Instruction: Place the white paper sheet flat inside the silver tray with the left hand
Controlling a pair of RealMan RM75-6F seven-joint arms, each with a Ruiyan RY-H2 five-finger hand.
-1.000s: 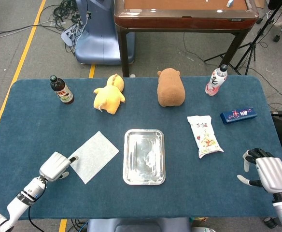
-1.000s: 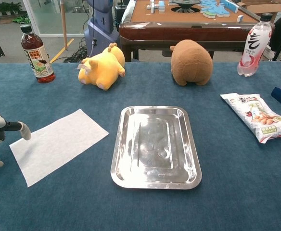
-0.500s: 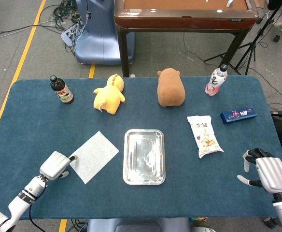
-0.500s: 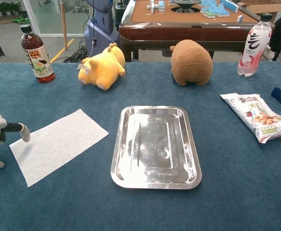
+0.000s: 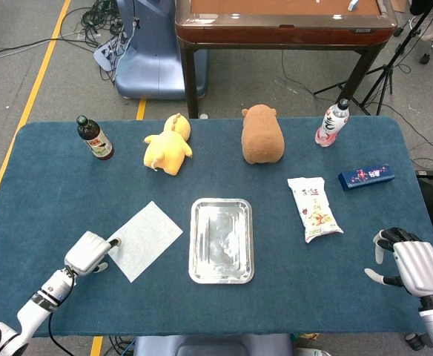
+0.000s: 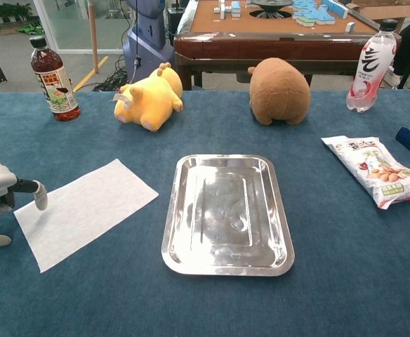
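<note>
The white paper sheet [image 5: 144,239] [image 6: 86,210] lies flat on the blue table, left of the silver tray [image 5: 221,239] [image 6: 227,214], which is empty. My left hand [image 5: 89,254] [image 6: 0,193] hovers at the sheet's left corner, one finger stretched over that corner and the thumb low beside it; it holds nothing. Whether the fingertip touches the paper is unclear. My right hand [image 5: 413,267] hovers open near the table's front right edge, far from both, seen only in the head view.
Along the back stand a dark sauce bottle [image 5: 94,138], a yellow plush [image 5: 168,144], a brown plush [image 5: 262,134] and a pink drink bottle [image 5: 333,123]. A snack packet [image 5: 314,208] and a blue box [image 5: 365,176] lie right of the tray.
My left hand has edged a little to the right, toward the sheet's left corner. The sheet, the tray and the right hand have stayed put.
</note>
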